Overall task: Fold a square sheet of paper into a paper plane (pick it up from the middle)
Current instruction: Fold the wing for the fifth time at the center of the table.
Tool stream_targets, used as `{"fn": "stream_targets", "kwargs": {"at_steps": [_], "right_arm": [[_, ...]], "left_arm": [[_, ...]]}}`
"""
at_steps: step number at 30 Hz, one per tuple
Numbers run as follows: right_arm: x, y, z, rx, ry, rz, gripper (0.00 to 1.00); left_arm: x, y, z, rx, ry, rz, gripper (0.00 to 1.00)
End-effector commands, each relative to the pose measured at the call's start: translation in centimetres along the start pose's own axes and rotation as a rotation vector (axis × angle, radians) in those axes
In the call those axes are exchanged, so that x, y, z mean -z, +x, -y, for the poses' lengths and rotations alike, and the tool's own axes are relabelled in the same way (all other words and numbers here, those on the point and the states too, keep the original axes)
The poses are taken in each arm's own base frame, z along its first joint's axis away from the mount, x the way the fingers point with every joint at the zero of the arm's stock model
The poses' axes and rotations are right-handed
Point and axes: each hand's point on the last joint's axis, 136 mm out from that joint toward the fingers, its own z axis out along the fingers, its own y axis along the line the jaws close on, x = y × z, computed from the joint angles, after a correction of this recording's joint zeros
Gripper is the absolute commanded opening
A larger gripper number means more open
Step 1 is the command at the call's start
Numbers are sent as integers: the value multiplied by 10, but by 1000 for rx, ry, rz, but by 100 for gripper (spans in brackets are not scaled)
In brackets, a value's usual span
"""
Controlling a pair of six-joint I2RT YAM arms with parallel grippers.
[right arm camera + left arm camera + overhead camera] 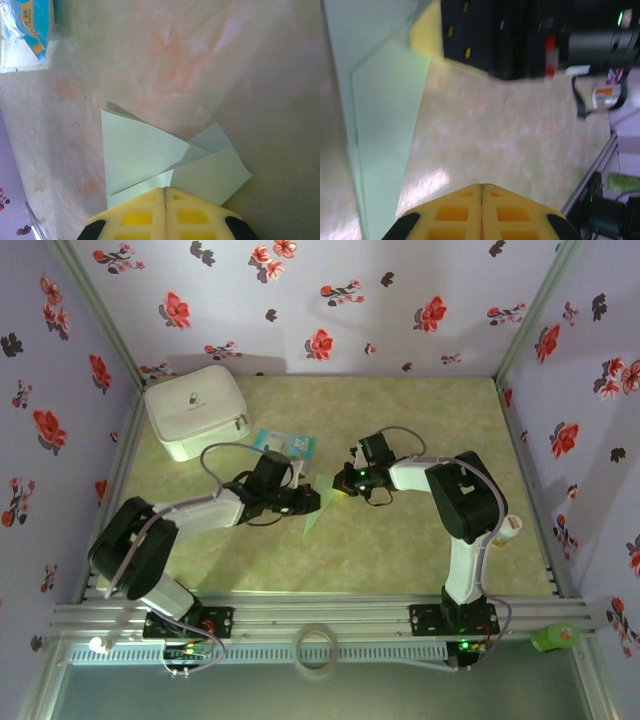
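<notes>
1. My left gripper [481,195] is clenched on nothing. Its 2 yellow fingers meet at the bottom centre of the left wrist view.
2. My right gripper [165,197] is clenched too, at the bottom centre of its own view. The paper's edge runs under its fingers, and I cannot tell whether it is nipped or only pressed down.
3. The sheet of paper [145,150] is pale green and creased into overlapping flaps. It lies on the table [210,60] in the middle of the top view, between the 2 grippers. A blue packet [25,25] sits apart at the upper left.
4. I judge the paper very light, thin and limp. It will likely slide on the table, buckle under 1 pinch and keep any stray crease.
5. I would take hold along the layered middle fold, where it looks stiffest, not at a loose corner.
</notes>
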Motion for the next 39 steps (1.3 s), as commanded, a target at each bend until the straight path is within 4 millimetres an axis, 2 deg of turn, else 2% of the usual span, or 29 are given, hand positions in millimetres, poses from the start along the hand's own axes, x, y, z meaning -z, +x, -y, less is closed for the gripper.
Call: {"fn": "stream_targets", "kwargs": {"at_steps": [1, 3, 7, 11, 15, 21, 25, 29, 31, 35, 39], "right_arm": [[-7, 9, 35, -75, 104, -30, 0], [-6, 8, 31, -73, 94, -29, 0], [-3, 6, 21, -59, 68, -35, 0], [15, 2, -1, 4, 56, -46, 0], [29, 1, -21, 52, 24, -38, 2], [10, 29, -40, 80, -51, -95, 3], [-4, 38, -21, 26, -16, -118, 2], [0, 34, 12, -23, 61, -90, 2], [3, 21, 21, -60, 41, -56, 2], [16, -19, 21, -118, -38, 42, 2], [29, -49, 27, -142, -16, 112, 2]], "left_arm": [[-23, -5, -25, -3, -65, -25, 7], [-35, -3, -34, 9, -86, -56, 4], [-45, 9, -52, 30, -135, -89, 3], [-47, 29, -75, 33, -199, -143, 1], [-48, 45, -87, 61, -208, -158, 0], [-50, 50, -85, 64, -206, -169, 0], [-51, 49, -84, 66, -205, -166, 0], [-49, 47, -81, 63, -203, -162, 0], [-49, 49, -82, 62, -204, -166, 0], [-51, 53, -81, 60, -203, -177, 0], [-53, 57, -78, 61, -199, -183, 0]]}}
